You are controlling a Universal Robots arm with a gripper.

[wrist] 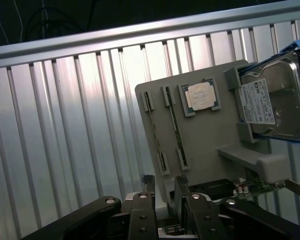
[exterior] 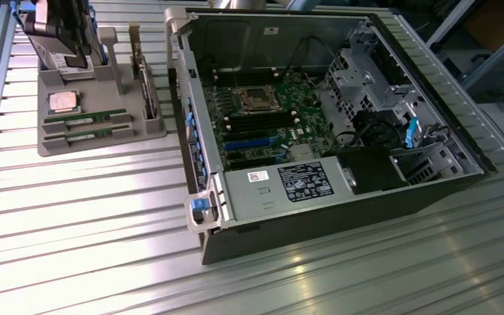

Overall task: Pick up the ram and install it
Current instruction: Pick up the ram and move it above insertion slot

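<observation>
Now the long, thin green ram (exterior: 86, 120) sits in its holder (exterior: 103, 146); gripper (wrist: 164, 186) spread, empty.

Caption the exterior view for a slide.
Two ram sticks rest in the grey tray beside the open computer case.

Power supply label (exterior: 309, 182): seemingly nothing legible.

Cut off by frame edge: hard drive (wrist: 275, 100), beyond the jaws. Partly hidden behind the gripper (wrist: 165, 180): expansion card (wrist: 255, 186), beside the jaws. Illegible: print on the ram (exterior: 86, 120).
</observation>
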